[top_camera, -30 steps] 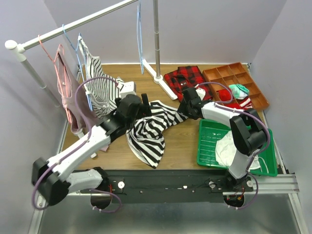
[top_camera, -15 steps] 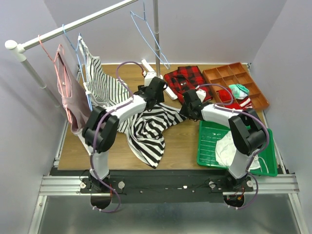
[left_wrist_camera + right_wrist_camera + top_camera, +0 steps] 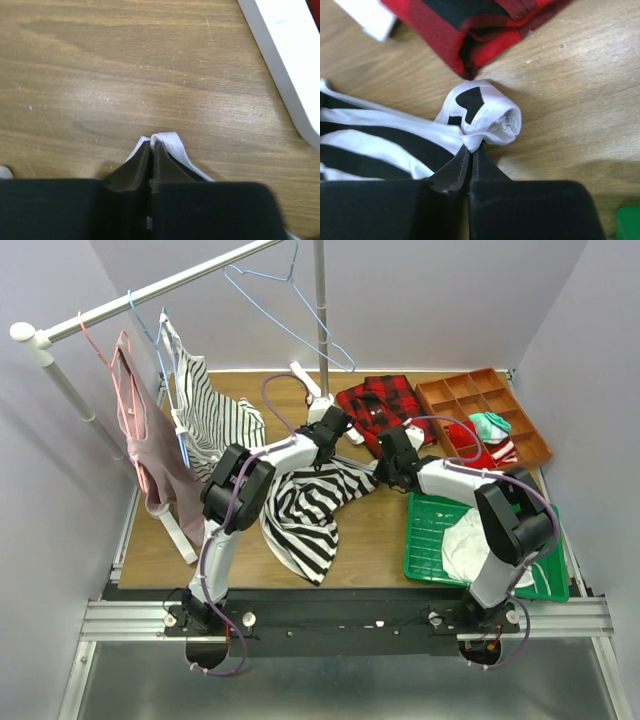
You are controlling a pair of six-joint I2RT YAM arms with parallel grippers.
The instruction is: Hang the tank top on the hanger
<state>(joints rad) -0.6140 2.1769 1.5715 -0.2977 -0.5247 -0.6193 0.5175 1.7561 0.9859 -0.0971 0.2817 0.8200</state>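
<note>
two black two-finger grippers are seen pinching one soft tank top (image 3: 310,505), boldly banded in wide black and white stripes, which is spread crumpled on a brown wood-grain table (image 3: 370,540) between the two arms. its long axis is laid diagonally: the rounded hem end is pointed toward the near edge, the strap end toward the far right. the left gripper (image 3: 151,147) is closed to a thin slit, with a narrow white fabric edge of the top caught at its tips, close above the wood. the right gripper (image 3: 471,150) is likewise closed, and a looped white strap with a black patch is clamped between its tips, just beside one red-and-black plaid garment (image 3: 380,400). one thin light-blue wire hanger (image 3: 280,316) is hung by its hook from one smooth metal rail (image 3: 150,295), well apart from the top and above the far side of the table; its long bar is slanted from upper left down to lower right. toward the rail's left end, one dusty-pink top (image 3: 150,455) and one finer-striped top (image 3: 215,420) are hung. on the right, one green plastic tray (image 3: 425,530) with pale cloth (image 3: 470,545) inside and one orange compartment tray (image 3: 470,390) are set.
</note>
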